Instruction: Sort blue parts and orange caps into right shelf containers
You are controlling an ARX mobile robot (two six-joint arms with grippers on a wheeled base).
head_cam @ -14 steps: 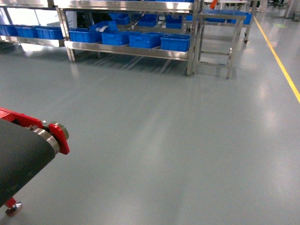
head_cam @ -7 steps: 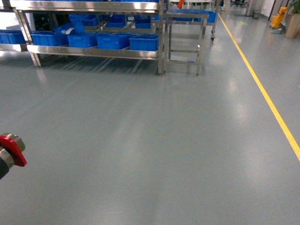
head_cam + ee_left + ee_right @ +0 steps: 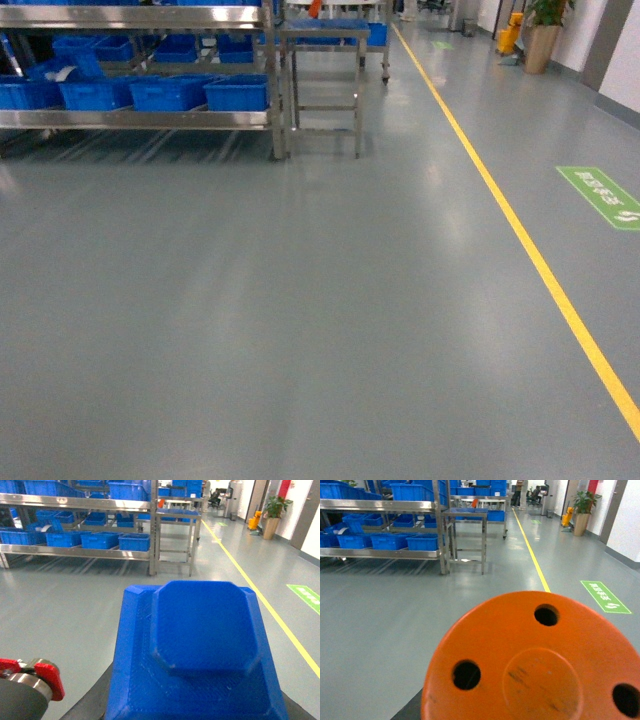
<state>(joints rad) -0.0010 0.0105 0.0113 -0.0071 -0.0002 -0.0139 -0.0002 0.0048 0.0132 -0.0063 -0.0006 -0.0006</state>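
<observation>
Chunky blue plastic part [image 3: 200,650] fills the left view, round orange holed cap [image 3: 535,665] the right; tool grips unseen, can't tell. Best roll steadily toward the ribbed blue plastic crates [image 3: 165,93].

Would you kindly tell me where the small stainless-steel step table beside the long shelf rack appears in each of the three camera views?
Head: the small stainless-steel step table stands upper centre-left, against the right end of the long steel shelf rack.
Left wrist: the table is upper centre, above the blue part filling the foreground.
Right wrist: the table is upper left of centre, above the orange cap.
Shared landmark: the yellow floor line, running past the table's right in every view.
</observation>
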